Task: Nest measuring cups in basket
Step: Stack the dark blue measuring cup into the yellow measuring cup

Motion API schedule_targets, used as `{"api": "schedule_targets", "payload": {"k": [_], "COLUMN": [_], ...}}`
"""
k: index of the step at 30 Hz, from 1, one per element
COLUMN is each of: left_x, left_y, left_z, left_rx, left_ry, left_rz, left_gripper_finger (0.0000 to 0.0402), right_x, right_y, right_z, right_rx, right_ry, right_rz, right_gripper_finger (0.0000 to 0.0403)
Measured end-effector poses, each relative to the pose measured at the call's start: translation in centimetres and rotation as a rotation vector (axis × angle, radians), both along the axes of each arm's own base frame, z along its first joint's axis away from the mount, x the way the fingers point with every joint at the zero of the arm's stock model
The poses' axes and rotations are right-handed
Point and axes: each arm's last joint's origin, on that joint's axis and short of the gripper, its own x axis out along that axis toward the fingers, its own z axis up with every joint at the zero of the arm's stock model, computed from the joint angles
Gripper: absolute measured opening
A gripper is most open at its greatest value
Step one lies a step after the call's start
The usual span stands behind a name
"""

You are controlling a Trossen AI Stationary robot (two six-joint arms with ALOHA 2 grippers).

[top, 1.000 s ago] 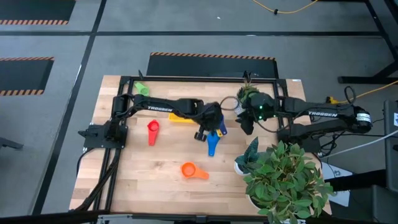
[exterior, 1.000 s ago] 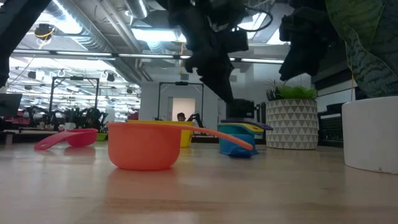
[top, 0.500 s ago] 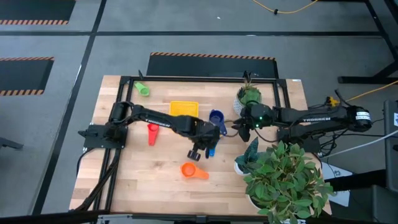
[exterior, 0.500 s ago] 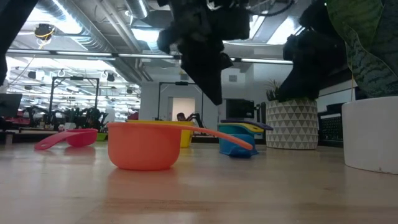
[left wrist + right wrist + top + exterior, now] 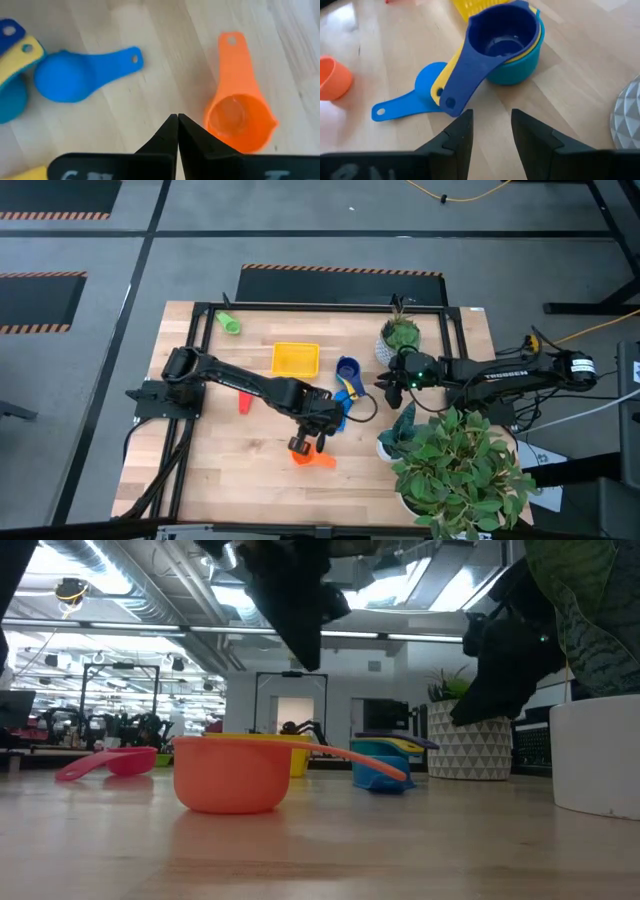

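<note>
1. The left gripper is hovering over the orange cup near the table's front, fingers pressed together and holding nothing.
2. The right gripper is waiting near the white patterned pot, fingers spread part-way and empty, facing the stacked cups.
3. The yellow basket is sitting toward the back centre of the table; no cup appears to be lying in it.
4. A partial nest is standing on the table just beside the basket: the dark blue cup in a yellow cup, in the light blue cup.
5. The blue cup is lying upside down next to that stack.
6. The red cup and green cup are lying well apart on the left side.
7. Judgement: the task is only partly done; four cups remain loose, and the stack is not yet in the basket.
</note>
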Motion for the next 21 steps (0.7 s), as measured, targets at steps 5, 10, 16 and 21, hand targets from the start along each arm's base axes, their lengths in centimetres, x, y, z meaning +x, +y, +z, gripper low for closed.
{"api": "schedule_targets", "payload": {"k": [5,10,16,21], "left_x": [-1.6,-3.0,-3.9,-4.3], "left_y": [-0.6,-1.0,-1.2,-1.3], "left_z": [1.6,2.7,4.0,4.5], "left_rx": [-0.014,-0.013,0.016,0.027], "left_ry": [0.032,0.066,0.026,0.018], "left_rz": [0.034,0.054,0.08,0.096], "left_gripper_finger": [0.0004,0.0004,0.0006,0.0005], "right_x": [0.3,0.6,1.2,1.3], "right_y": [0.0,0.1,0.2,0.5], "right_z": [-0.2,-0.8,-1.5,-1.7], "right_rx": [-0.016,-0.034,-0.024,-0.013], "right_ry": [0.003,0.025,0.037,0.045], "right_rz": [-0.013,-0.029,-0.027,-0.023], "right_gripper_finger": [0.0138,0.0138,0.0138,0.0138]}}
